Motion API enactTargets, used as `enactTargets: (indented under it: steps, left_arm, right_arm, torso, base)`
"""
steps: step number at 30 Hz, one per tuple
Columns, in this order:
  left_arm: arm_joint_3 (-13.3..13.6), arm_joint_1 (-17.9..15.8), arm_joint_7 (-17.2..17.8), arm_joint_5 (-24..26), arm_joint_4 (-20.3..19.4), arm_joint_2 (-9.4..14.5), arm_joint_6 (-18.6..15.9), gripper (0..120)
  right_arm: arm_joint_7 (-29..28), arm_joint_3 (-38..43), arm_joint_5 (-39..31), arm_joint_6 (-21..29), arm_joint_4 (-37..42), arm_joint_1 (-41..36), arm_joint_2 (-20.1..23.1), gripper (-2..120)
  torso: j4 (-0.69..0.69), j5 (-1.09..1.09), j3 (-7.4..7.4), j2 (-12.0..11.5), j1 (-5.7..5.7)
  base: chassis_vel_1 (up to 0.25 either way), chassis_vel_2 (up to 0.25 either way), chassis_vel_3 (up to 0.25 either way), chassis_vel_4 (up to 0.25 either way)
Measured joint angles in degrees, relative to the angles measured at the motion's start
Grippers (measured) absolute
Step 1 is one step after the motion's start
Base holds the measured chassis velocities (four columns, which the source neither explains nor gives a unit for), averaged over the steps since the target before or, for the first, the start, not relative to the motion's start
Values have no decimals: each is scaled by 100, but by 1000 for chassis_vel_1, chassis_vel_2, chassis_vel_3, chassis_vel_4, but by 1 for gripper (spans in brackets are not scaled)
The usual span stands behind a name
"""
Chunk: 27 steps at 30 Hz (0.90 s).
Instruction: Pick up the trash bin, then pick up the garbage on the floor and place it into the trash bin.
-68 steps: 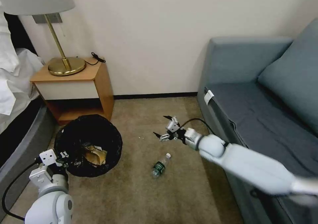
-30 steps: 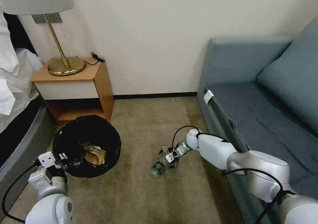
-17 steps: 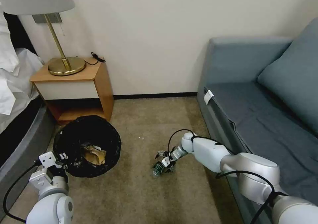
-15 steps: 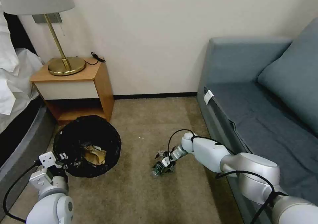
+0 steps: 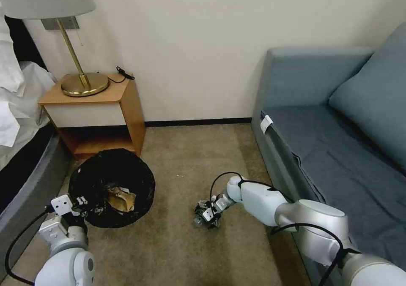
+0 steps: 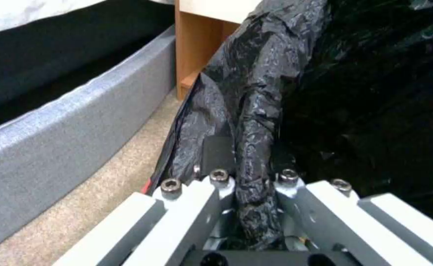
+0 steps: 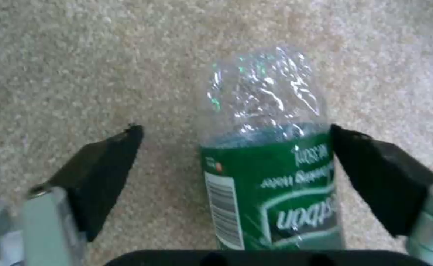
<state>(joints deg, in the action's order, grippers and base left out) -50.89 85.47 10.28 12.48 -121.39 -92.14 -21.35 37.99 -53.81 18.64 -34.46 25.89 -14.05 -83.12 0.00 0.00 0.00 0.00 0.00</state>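
Observation:
The trash bin [image 5: 112, 180], lined with a crinkled black bag [image 6: 275, 74], stands on the carpet by the nightstand. My left gripper [image 5: 84, 205] [image 6: 248, 177] is shut on the bag-covered rim at the bin's near left side. Inside the bin lies a crumpled tan wrapper [image 5: 122, 198]. The garbage on the floor is a small clear bottle with a green label [image 5: 197, 221] [image 7: 270, 173]. My right gripper [image 5: 208, 213] [image 7: 233, 133] is down at the carpet, open, with its black fingers [image 7: 103, 166] straddling the bottle. One pad touches the label; the other stands apart.
A wooden nightstand [image 5: 99, 108] with a brass lamp [image 5: 80, 81] stands behind the bin. A bed frame [image 5: 29, 180] runs along the left. A grey-blue sofa [image 5: 330, 142] borders the carpet on the right. Open carpet [image 5: 182, 159] lies between bin and bottle.
My right arm has come down from above the carpet to the bottle, and its open fingers now sit on either side of it. The left gripper and bin have not moved.

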Motion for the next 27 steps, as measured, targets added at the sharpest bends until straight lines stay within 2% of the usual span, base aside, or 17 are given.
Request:
enactTargets:
  steps: [1,3,10,13,15,18,21,23,25,27]
  left_arm:
    - [0,9,0,2,-4,0,12,2]
    - [0,13,0,2,-4,0,22,2]
    - [10,8,4,2,-6,0,31,2]
    - [15,-2,3,-5,5,0,33,2]
    - [24,-12,7,-10,17,0,34,2]
    - [32,-19,7,-14,17,0,34,2]
    - [50,-29,7,-24,17,0,35,2]
    - [51,-29,8,-26,17,0,35,2]
    - [54,-28,9,-33,17,0,35,2]
    - [55,-27,9,-33,17,0,35,2]
  right_arm:
    - [0,-2,-2,0,-8,-12,-4,86]
    - [0,-3,-3,0,-12,-18,-4,85]
    - [-60,10,-18,-1,2,-25,44,56]
    - [-81,16,-21,-1,42,-9,68,56]
    - [-82,15,-22,0,54,39,87,67]
    - [-71,22,-24,1,18,46,77,68]
    - [-47,41,-39,7,0,44,61,59]
    - [-45,43,-40,9,-2,41,59,58]
    - [-43,46,-43,14,-18,30,51,47]
    - [-42,46,-43,15,-20,27,50,45]
  torso:
    - [0,0,0,0,0]
    - [0,0,0,0,0]
    - [0,0,0,1,0]
    - [0,1,0,1,0]
    - [0,0,0,1,0]
    - [0,1,0,1,0]
    - [0,1,0,1,0]
    - [0,1,0,1,0]
    - [0,0,0,1,0]
    - [0,0,0,1,0]
  base:
    - [0,0,0,0]
    - [0,0,0,0]
    - [0,0,0,0]
    - [0,0,0,0]
    - [0,0,0,0]
    - [0,0,0,0]
    - [0,0,0,0]
    - [0,0,0,0]
    - [0,0,0,0]
    - [0,0,0,0]
